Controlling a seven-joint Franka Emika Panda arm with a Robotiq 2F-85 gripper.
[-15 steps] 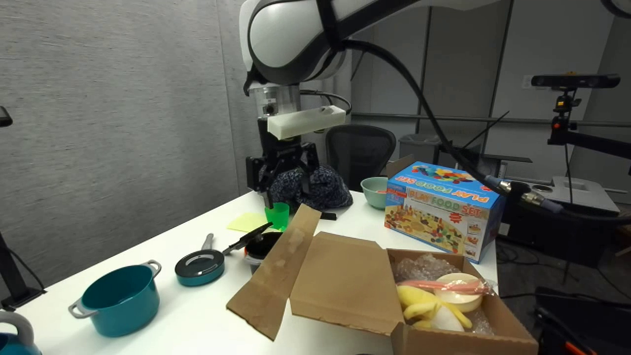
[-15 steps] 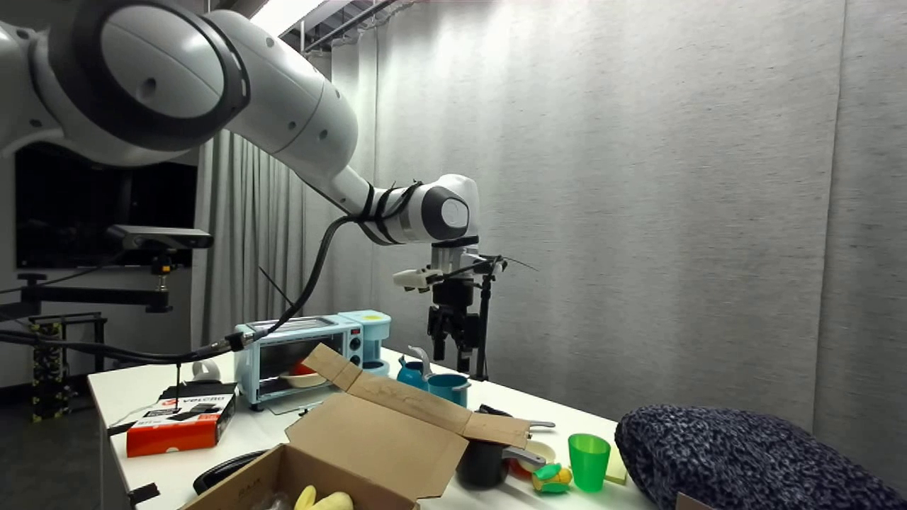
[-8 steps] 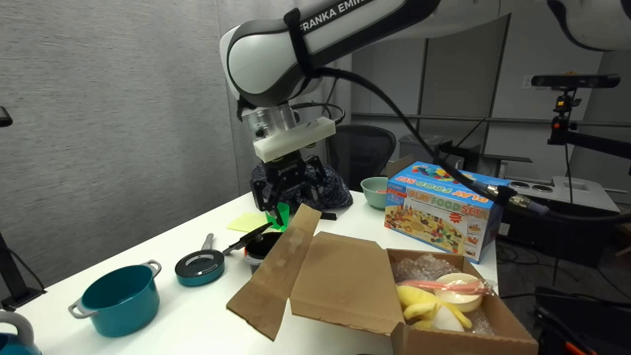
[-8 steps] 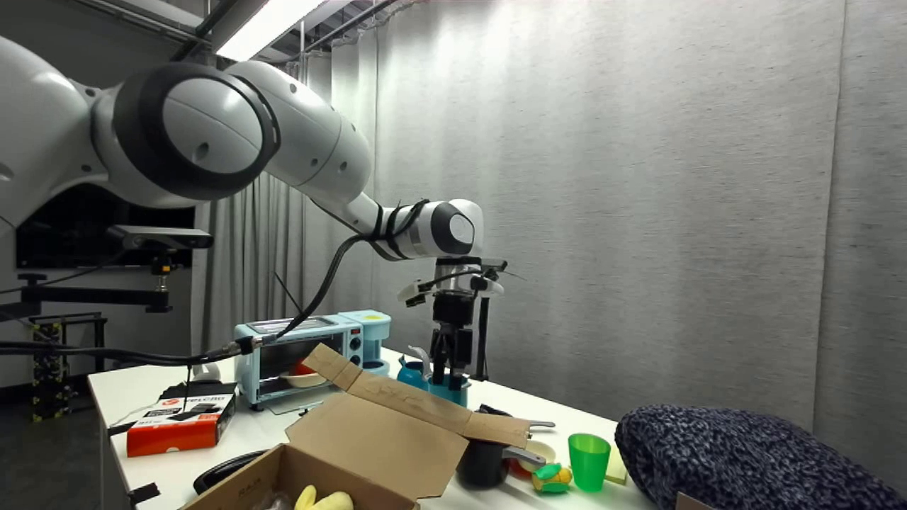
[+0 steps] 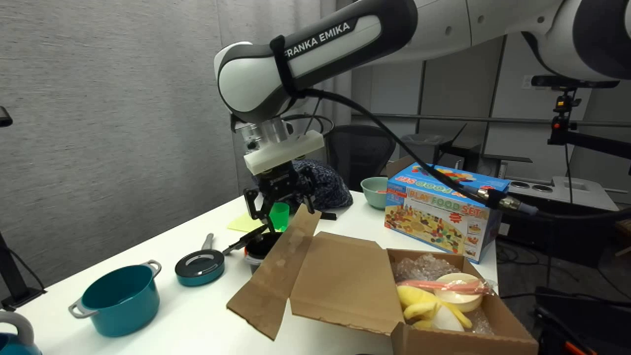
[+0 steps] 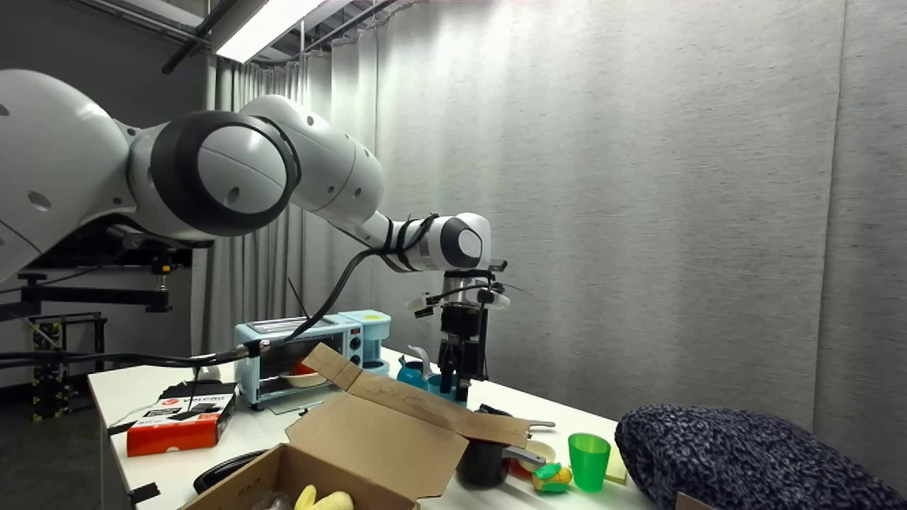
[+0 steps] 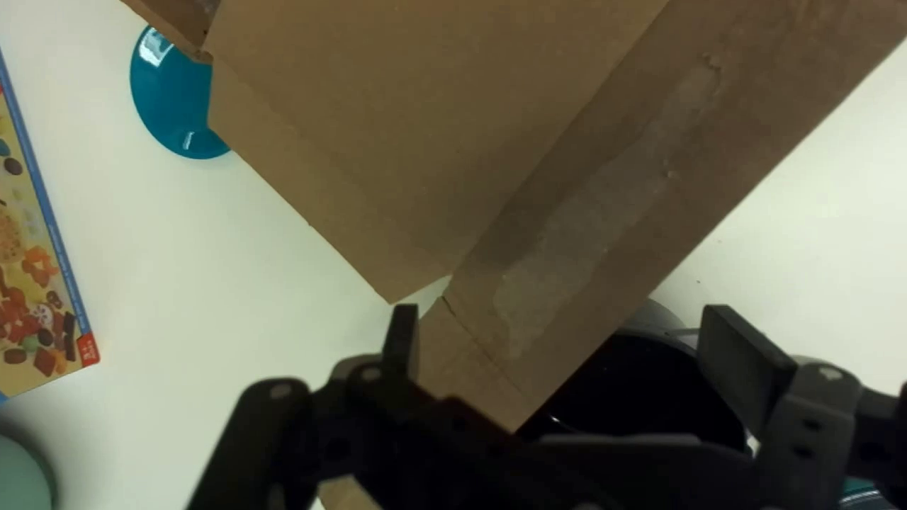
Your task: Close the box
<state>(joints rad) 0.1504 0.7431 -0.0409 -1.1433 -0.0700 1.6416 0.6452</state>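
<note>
Holds 1 black pincer wide near 1 open brown cardboard box; shows 1 pale-blue toaster-oven only in an exterior view.

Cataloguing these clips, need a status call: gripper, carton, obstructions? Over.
Gripper open at tuck flap, contact unclear. Cardboard carton open, lid folded outward. Black saucepan partly beneath tuck flap, might crowd the gripper.

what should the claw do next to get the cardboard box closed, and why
Probably lower the open claw slightly, bringing the outer flap of the lid between its fingers. The box stands open, lid folded outward, and the wrist view shows part of the flap between the spread fingers; whether they touch it, I can't tell.
</note>
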